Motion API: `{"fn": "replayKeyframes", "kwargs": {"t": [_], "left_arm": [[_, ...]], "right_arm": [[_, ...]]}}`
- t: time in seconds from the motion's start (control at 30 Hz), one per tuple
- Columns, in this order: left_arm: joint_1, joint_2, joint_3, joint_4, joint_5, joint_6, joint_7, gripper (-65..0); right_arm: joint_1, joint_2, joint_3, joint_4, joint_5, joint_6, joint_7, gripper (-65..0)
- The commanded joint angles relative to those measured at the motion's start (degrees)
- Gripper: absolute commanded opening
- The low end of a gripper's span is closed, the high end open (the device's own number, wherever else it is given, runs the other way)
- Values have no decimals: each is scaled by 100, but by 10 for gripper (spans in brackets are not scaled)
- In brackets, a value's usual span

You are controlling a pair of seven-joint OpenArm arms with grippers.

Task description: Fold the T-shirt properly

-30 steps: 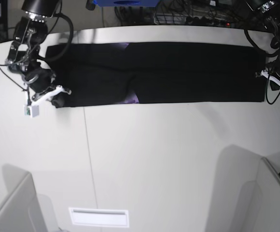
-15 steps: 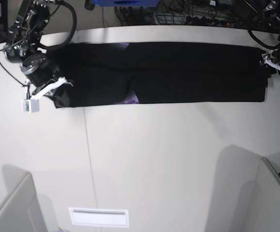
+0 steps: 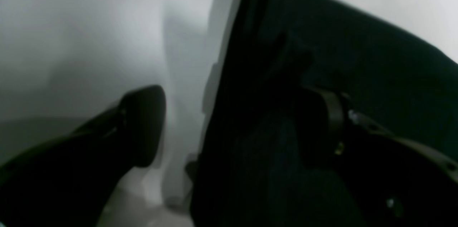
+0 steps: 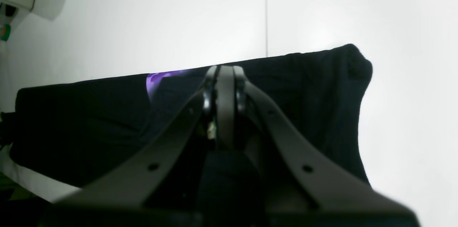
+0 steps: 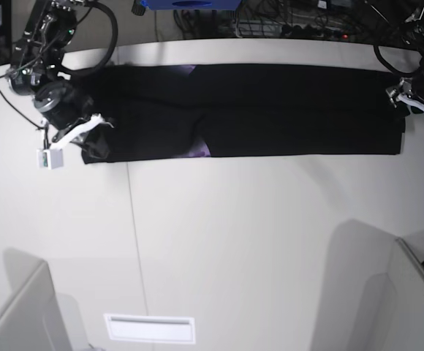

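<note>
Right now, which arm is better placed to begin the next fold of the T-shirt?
The left gripper, I judge: its jaws are open over the T-shirt's edge at its end, coming down to it. The right gripper is raised above the opposite end, shut on nothing.

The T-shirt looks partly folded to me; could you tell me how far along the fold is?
Done: the T-shirt lies as a long narrow black band across the table, a little purple print peeking at a fold. In hand: the right gripper is shut, empty, above one end of the cloth, while the left gripper stands open astride the other end's edge, holding nothing. Left: folding the band's ends inward into a compact shape.
</note>
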Motion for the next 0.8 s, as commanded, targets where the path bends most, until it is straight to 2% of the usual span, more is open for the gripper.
{"fn": "replayKeyframes", "kwargs": {"t": [0.0, 0.17, 0.2, 0.23, 0.3, 0.37, 0.43, 0.53, 0.63, 0.77], "left_arm": [[-51, -120, 140, -20, -57, -47, -7, -110], [-77, -181, 465, -389, -57, -47, -16, -114], [-68, -181, 474, -407, -57, -47, -16, -125], [-42, -181, 474, -407, -57, -47, -16, -163], [-24, -190, 474, -389, -57, -47, -16, -299], [-24, -208, 474, -415, -57, -47, -16, -494], [-24, -304, 483, -433, -57, -47, -16, -650], [-42, -419, 474, -407, -57, -47, -16, -650], [-77, -603, 456, -372, -65, -47, -16, -650], [187, -559, 474, 595, -65, -47, -16, -650]], "right_arm": [[29, 38, 18, 86, 101, 30, 122, -650], [-50, 38, 18, 94, 101, 30, 122, -650], [-59, 38, 18, 94, 101, 30, 122, -650], [-85, 38, 18, 94, 101, 30, 122, -650], [-85, 38, 18, 94, 101, 30, 122, -650], [-85, 38, 18, 94, 101, 30, 122, -650], [-85, 38, 18, 103, 110, 30, 122, -650], [-94, 29, -87, 112, 119, 30, 96, -650], [-164, 29, -615, 121, 119, 30, -1, -650], [-173, 12, -1090, 103, 119, 21, 17, -650]]}}
